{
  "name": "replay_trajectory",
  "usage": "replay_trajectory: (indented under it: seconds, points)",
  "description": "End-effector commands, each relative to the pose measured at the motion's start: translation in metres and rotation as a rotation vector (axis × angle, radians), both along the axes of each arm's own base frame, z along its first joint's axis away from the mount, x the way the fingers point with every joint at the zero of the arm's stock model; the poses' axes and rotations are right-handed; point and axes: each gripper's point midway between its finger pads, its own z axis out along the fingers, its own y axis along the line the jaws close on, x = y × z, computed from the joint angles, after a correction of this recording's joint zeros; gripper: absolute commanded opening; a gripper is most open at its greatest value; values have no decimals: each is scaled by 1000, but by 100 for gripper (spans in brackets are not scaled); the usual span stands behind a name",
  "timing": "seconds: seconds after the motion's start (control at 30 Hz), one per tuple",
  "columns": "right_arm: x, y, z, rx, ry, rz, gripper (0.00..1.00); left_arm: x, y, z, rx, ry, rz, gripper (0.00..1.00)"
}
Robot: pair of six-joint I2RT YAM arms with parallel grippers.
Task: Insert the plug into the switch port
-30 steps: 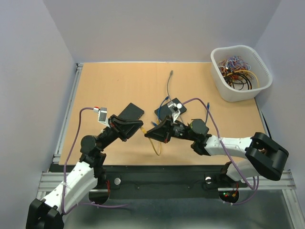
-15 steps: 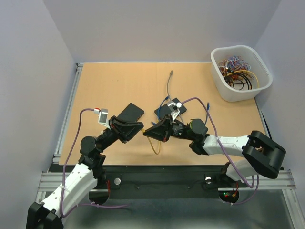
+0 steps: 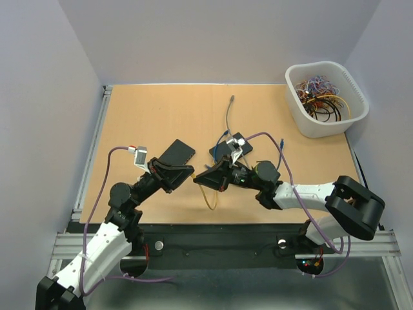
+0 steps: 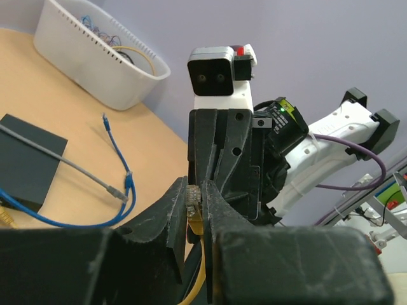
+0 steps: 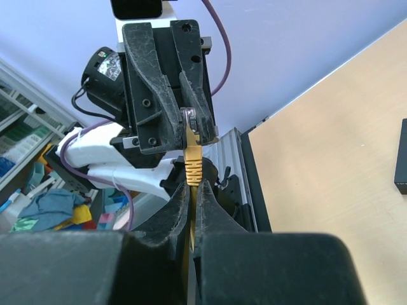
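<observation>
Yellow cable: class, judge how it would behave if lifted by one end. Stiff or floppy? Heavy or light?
Probably floppy: the yellow cable sags in a loop below where it is held. Likely light, being thin. Its plug looks rigid: the jaws pinch it with no visible squashing.

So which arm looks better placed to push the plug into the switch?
Probably right: the right gripper pinches the cable just behind the plug, and the switch lies beside it. The left gripper clamps the plug itself, covering the tip.
</observation>
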Motion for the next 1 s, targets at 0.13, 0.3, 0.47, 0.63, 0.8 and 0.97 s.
replay_trajectory:
  seconds: [0.13, 0.3, 0.47, 0.63, 0.8, 0.97]
  points:
    - [34, 6, 6, -123, -30, -158, 44, 30, 17, -16, 140, 207, 196, 0]
    - [71, 1, -8, -377, -54, -341, 56, 39, 28, -22, 186, 308, 278, 0]
    - [72, 2, -6, -507, -139, -459, 56, 45, 32, -30, 205, 350, 317, 0]
    - [64, 14, -6, -544, -181, -484, 56, 48, 33, -39, 217, 372, 335, 0]
    - [61, 28, -13, -562, -186, -458, 53, 50, 36, -44, 225, 380, 353, 0]
    - [55, 35, -23, -602, -209, -463, 49, 51, 36, -46, 231, 385, 359, 0]
